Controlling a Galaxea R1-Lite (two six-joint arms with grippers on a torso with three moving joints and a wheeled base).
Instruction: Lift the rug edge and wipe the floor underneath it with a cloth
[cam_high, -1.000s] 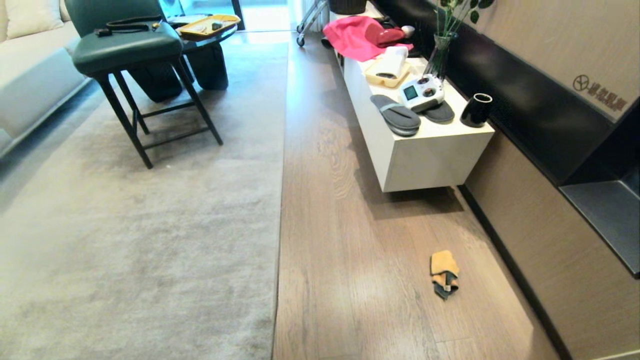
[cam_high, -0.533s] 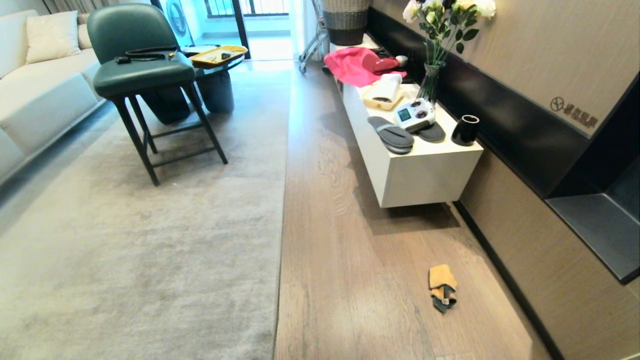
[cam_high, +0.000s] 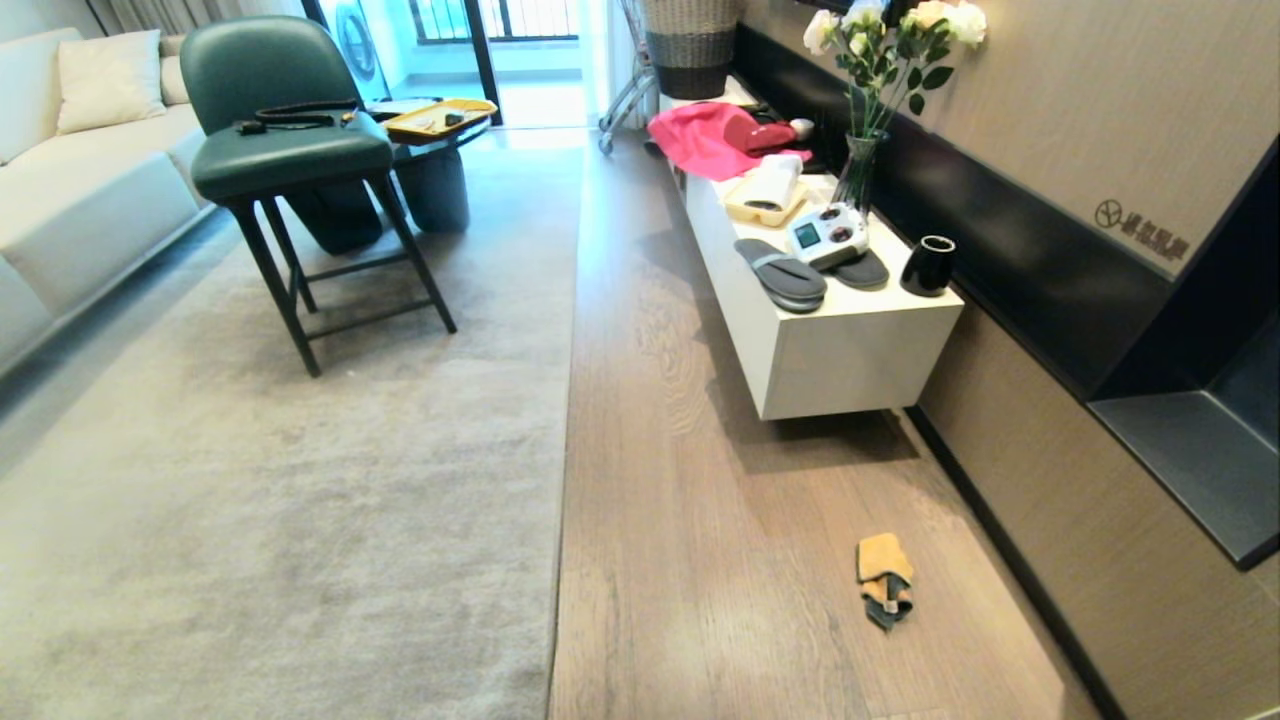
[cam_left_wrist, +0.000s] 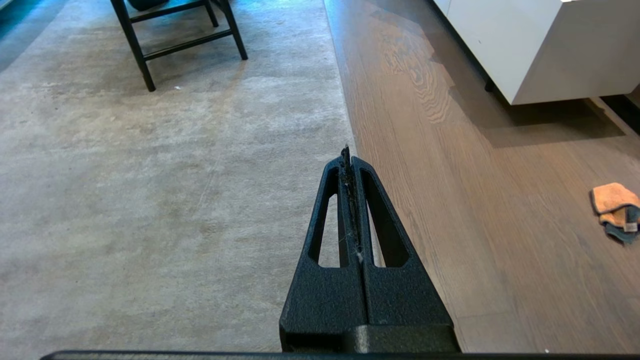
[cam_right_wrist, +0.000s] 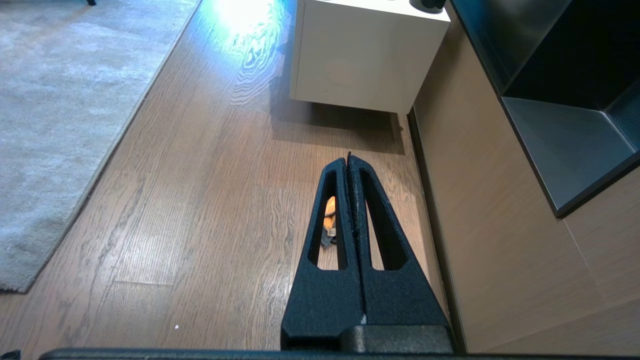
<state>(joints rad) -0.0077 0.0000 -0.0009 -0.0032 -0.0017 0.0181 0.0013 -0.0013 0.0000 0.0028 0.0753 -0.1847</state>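
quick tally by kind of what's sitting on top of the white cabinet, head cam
Grey slippers: 2
White two-knob controller: 1
Black cup: 1
Glass flower vase: 1
Yellow tray holding a white roll: 1
Pink fabric: 1
Red object on the pink fabric: 1
Woven basket: 1
Total: at least 9

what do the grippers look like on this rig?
Left gripper and right gripper match: matte black, grainy-textured, two tapered fingers, each with a long triangular cutout. Lint strands cling along the left's seam. No cables or markings visible.
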